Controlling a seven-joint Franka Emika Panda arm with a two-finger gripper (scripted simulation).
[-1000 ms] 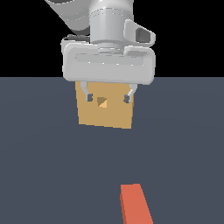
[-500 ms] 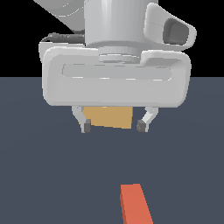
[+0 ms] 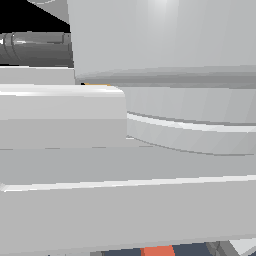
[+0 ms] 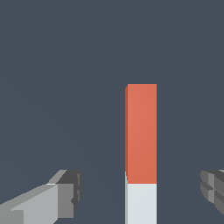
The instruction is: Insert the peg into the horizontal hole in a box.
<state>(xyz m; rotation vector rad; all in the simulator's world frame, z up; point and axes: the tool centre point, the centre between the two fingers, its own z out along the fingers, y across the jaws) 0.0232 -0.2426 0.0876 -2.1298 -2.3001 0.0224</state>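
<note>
Two fingers [image 4: 65,197] show in the wrist view, spread wide apart and grasping nothing; the gripper [image 4: 142,192] is released. I see the peg [image 4: 141,153] lying flat on the dark floor [image 4: 65,65] between the jaws, touching neither, about as near one finger as the other, its orange-red half pointing away from them. Bare floor surrounds the peg. In the exterior view the arm's grey body [image 3: 125,175] fills nearly everything; only an orange sliver of peg [image 3: 157,250] shows at the lower edge.

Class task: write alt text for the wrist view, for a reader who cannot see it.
A slim peg, orange-red along most of its visible length and pale grey-white at one end, lies on a dark slate surface. The gripper has its jaws open, one on either side of the peg, not touching it.
</note>
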